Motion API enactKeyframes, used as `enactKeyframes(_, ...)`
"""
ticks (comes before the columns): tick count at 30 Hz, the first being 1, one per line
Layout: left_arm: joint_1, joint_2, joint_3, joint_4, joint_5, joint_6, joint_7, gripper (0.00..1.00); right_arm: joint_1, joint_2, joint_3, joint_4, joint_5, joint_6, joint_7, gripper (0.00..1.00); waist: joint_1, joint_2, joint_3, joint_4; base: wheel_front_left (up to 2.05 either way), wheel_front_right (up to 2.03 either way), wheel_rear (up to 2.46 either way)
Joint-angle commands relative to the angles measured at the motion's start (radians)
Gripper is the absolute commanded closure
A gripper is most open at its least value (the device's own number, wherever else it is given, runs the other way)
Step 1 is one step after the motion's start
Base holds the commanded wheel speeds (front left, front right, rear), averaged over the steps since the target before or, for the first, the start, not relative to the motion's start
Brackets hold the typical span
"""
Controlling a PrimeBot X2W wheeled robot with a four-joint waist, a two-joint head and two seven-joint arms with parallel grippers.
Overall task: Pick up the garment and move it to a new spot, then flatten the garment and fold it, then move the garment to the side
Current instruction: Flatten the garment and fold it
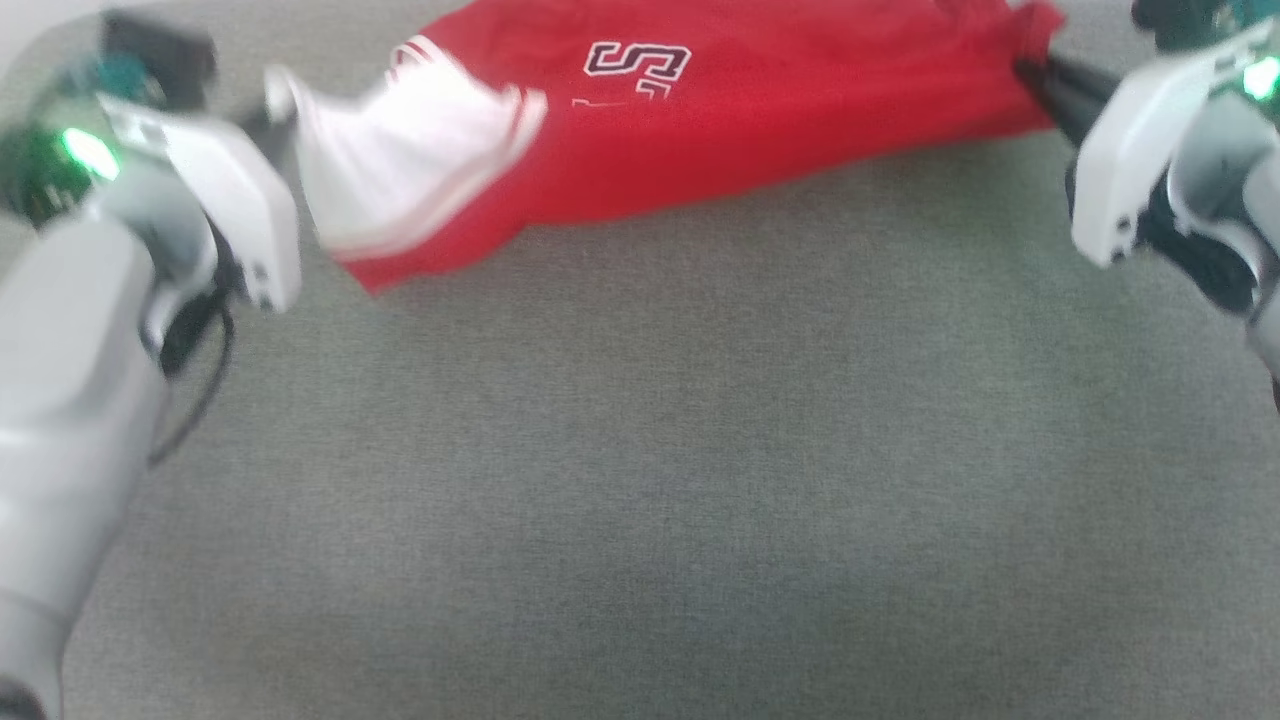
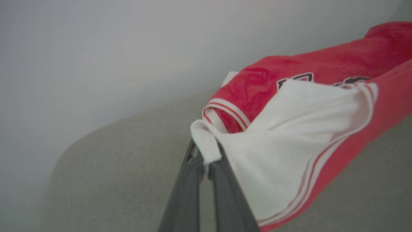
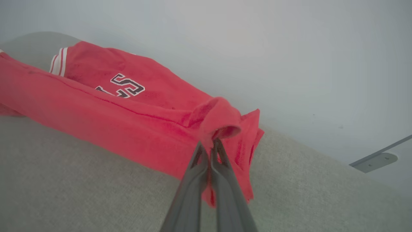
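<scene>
Red garment (image 1: 780, 140) stretched between left fingers (image 2: 183, 199) and right fingers (image 3: 190, 196), grey surface (image 1: 650, 450) beneath

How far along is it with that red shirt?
Early on. Done: both ends are gripped, the left gripper shut on the white sleeve, the right gripper on a red corner. In hand: carrying the jersey, stretched between them over the grey surface. To do: laying it flat, folding it, moving it aside; it hangs bunched.
</scene>
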Motion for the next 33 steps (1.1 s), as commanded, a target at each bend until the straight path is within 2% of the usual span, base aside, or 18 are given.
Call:
enactKeyframes(1,0.042,0.018,-0.007,-0.029,-0.017,-0.001,0.019,1.00,0.034,-0.019,0.003,-0.029,0.024,-0.001,0.011,1.00,0.0000,0.0000,-0.011,0.008,0.00,0.00,0.00)
enactKeyframes(5,0.185,0.060,-0.015,-0.141,-0.075,0.004,0.081,1.00,0.132,-0.098,0.013,-0.136,0.077,-0.002,0.055,1.00,0.0000,0.0000,-0.028,0.017,0.00,0.00,0.00)
enactKeyframes(8,0.295,0.101,-0.008,-0.234,-0.113,0.040,0.119,1.00,0.215,-0.152,0.016,-0.217,0.115,-0.002,0.082,1.00,0.0000,0.0000,-0.038,0.019,0.00,0.00,0.00)
enactKeyframes(9,0.295,0.101,-0.008,-0.234,-0.113,0.040,0.119,1.00,0.215,-0.152,0.016,-0.217,0.115,-0.002,0.082,1.00,0.0000,0.0000,-0.038,0.019,0.00,0.00,0.00)
enactKeyframes(18,0.618,0.210,0.019,-0.562,-0.214,0.212,0.196,1.00,0.473,-0.298,-0.022,-0.395,0.205,-0.002,0.132,1.00,0.0000,0.0000,-0.048,0.027,0.00,0.00,0.00)
enactKeyframes(23,0.767,0.253,0.026,-0.730,-0.243,0.313,0.212,1.00,0.597,-0.345,-0.058,-0.460,0.233,-0.002,0.142,1.00,0.0000,0.0000,-0.051,0.028,0.00,0.00,0.00)
enactKeyframes(28,0.883,0.281,0.026,-0.849,-0.281,0.390,0.235,1.00,0.706,-0.391,-0.071,-0.543,0.242,-0.002,0.177,1.00,0.0000,0.0000,-0.052,0.027,0.00,0.00,0.00)
enactKeyframes(33,0.973,0.314,0.018,-0.923,-0.316,0.438,0.270,1.00,0.803,-0.427,-0.116,-0.604,0.253,-0.002,0.196,1.00,0.0000,0.0000,-0.061,0.024,0.00,0.00,0.00)
